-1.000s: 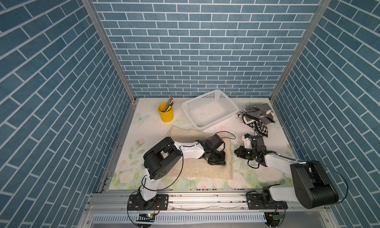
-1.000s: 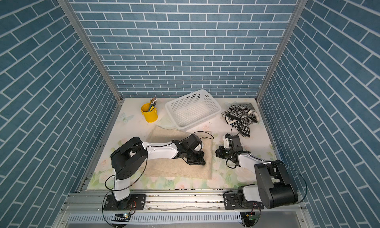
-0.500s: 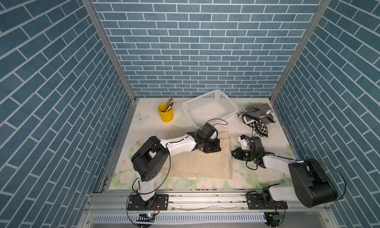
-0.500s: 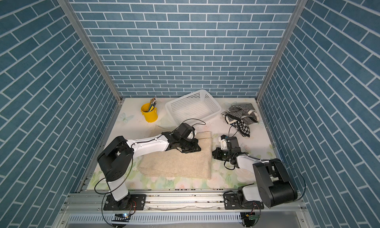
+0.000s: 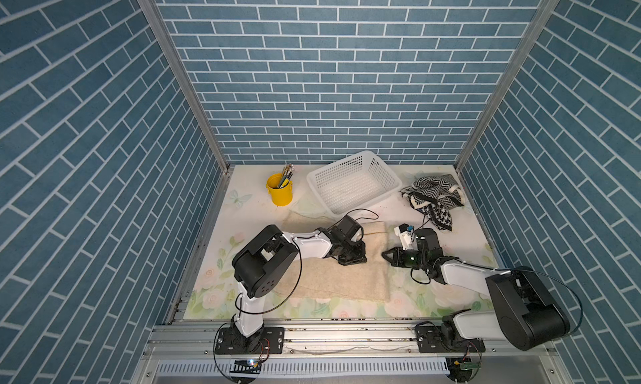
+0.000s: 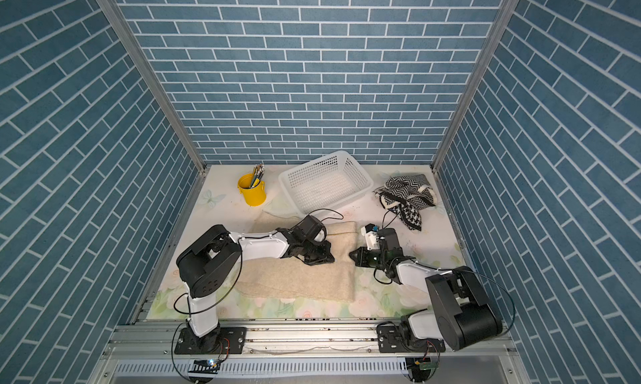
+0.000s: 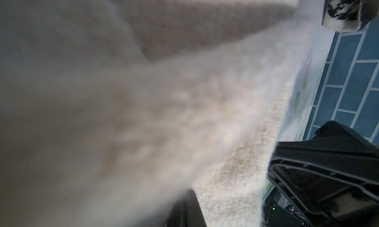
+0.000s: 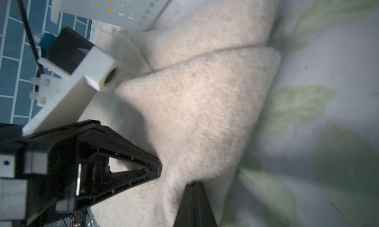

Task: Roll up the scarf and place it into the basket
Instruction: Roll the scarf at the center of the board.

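- My left claw is clamped shut on a raised fold of the beige scarf, mid-frame in a top view.
- My right claw, just right of it, is pinched closed on the scarf's right edge.
- The scarf lies partly folded on the desk, below centre.
- The white basket stands above the scarf, toward the back wall.
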Action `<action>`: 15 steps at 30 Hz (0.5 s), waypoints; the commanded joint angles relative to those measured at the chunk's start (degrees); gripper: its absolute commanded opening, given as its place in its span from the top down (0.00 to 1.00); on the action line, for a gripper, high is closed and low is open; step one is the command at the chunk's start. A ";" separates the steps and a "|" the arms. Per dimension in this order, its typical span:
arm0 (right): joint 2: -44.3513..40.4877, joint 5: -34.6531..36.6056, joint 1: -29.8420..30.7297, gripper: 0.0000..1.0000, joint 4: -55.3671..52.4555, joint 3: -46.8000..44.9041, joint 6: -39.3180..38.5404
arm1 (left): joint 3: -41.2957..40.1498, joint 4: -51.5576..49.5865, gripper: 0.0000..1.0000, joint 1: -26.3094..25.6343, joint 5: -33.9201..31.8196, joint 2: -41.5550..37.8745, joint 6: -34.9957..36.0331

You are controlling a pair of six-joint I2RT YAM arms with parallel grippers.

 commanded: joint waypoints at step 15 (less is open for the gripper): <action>-5.06 13.26 -0.53 1.00 -13.84 1.70 -3.24 | -1.14 -0.03 1.00 0.82 -0.77 0.58 0.60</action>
